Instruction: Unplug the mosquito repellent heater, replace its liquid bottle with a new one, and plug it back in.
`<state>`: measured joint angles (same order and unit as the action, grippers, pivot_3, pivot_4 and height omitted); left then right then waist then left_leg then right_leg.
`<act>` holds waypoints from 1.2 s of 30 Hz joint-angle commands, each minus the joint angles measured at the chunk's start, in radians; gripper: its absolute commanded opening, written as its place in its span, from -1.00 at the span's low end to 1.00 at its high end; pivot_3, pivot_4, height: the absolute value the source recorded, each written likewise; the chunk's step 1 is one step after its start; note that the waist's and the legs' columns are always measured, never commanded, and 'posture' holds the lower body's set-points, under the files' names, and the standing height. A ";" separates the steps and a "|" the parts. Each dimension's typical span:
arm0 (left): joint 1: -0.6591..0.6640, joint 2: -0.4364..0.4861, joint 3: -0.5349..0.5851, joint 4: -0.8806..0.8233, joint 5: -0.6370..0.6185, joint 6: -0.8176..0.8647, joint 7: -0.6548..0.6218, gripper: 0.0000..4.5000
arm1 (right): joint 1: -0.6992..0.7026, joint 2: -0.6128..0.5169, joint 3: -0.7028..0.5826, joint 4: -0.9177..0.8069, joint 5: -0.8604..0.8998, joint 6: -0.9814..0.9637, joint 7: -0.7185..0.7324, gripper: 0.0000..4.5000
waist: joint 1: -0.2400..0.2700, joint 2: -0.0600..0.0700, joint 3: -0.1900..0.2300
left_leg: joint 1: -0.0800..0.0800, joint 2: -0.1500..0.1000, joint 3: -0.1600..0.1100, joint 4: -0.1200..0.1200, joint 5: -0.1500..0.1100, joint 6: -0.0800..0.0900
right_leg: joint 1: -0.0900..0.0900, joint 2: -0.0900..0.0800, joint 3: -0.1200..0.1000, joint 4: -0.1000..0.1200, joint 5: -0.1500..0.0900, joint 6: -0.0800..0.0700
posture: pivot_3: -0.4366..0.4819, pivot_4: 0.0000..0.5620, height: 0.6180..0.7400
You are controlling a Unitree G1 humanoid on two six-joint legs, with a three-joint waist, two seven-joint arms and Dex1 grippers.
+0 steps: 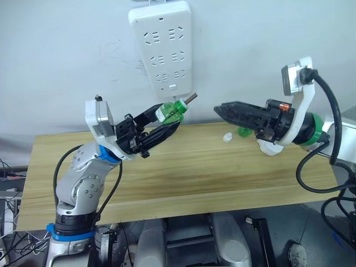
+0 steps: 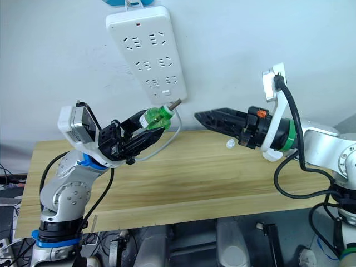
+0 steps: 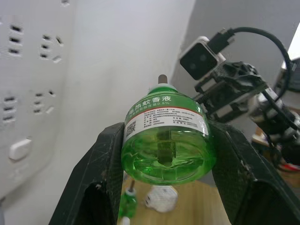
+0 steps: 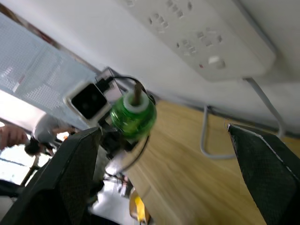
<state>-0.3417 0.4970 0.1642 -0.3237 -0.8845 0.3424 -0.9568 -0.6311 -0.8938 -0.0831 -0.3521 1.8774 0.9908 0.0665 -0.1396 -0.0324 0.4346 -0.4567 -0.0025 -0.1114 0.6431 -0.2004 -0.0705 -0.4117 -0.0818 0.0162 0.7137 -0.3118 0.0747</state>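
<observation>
My left gripper [image 1: 168,121] is shut on a translucent green liquid bottle [image 1: 171,111] with no cap and a dark wick sticking out of its neck. It holds the bottle tilted in the air above the wooden table [image 1: 183,172], just below the white power strip [image 1: 162,47]. The bottle's printed label and green liquid show between the black fingers [image 3: 105,173]. To the right, my right gripper [image 4: 164,154] is open and points at the bottle [image 4: 133,116] from a short gap away. The mosquito repellent heater lies on the table, partly hidden by my right gripper.
A small white cap [image 1: 227,137] lies on the table's far side under the right gripper. Beside it stands a second green bottle [image 1: 245,132], partly hidden by that gripper. The power strip hangs on the wall, and its cable [image 2: 169,142] drops to the table.
</observation>
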 commanded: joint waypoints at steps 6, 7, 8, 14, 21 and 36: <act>-0.006 0.095 0.022 -0.067 -0.077 0.097 -0.045 0.00 | 0.021 -0.091 0.001 0.032 -0.295 0.080 0.221 0.99 | 0.000 0.000 0.000 | 0.000 0.000 0.000 0.000 0.000 0.000 | 0.000 0.000 0.000 0.000 0.000 0.000 | -0.64 0.29 0.84; -0.010 0.106 0.016 -0.065 -0.066 0.100 -0.055 0.00 | 0.022 -0.097 0.005 0.038 -0.344 0.081 0.248 0.99 | 0.000 0.000 0.000 | 0.000 0.000 0.000 0.000 0.000 0.000 | 0.000 0.000 0.000 0.000 0.000 0.000 | -0.65 0.27 0.84; -0.012 0.115 0.010 -0.064 -0.057 0.101 -0.065 0.00 | 0.023 -0.103 0.009 0.042 -0.386 0.083 0.275 0.99 | 0.000 0.000 0.000 | 0.000 0.000 0.000 0.000 0.000 0.000 | 0.000 0.000 0.000 0.000 0.000 0.000 | -0.66 0.27 0.84; -0.035 0.135 -0.011 -0.046 0.008 0.082 -0.085 0.00 | 0.021 -0.193 0.082 0.070 -0.698 0.068 0.464 0.99 | -0.001 0.000 0.000 | 0.000 0.000 0.000 0.000 0.000 0.000 | -0.001 0.000 0.000 -0.001 0.000 0.000 | -0.71 0.27 0.84; -0.038 0.128 -0.019 -0.050 0.035 0.085 -0.091 0.00 | -0.005 -0.258 0.204 0.106 -0.988 0.035 0.657 0.99 | -0.006 0.000 0.000 | 0.000 0.000 0.001 0.000 0.000 0.000 | -0.002 0.000 0.000 0.000 0.000 0.000 | -0.72 0.28 0.84; -0.009 0.110 0.011 -0.067 -0.004 0.100 -0.081 0.00 | -0.189 -0.211 0.454 0.433 -1.555 -0.133 0.875 0.99 | -0.008 0.000 0.000 | -0.002 0.000 0.001 0.001 0.000 0.000 | -0.003 -0.001 0.000 0.000 0.000 0.000 | -0.67 0.30 0.84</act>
<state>-0.3639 0.6057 0.1489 -0.3479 -0.8666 0.4494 -1.0359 -0.8025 -1.0997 0.3653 0.0606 0.3723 0.8877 0.9102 -0.1472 -0.0324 0.4346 -0.4590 -0.0027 -0.1102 0.6438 -0.2003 -0.0708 -0.4147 -0.0824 0.0165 0.7139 -0.3118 0.0748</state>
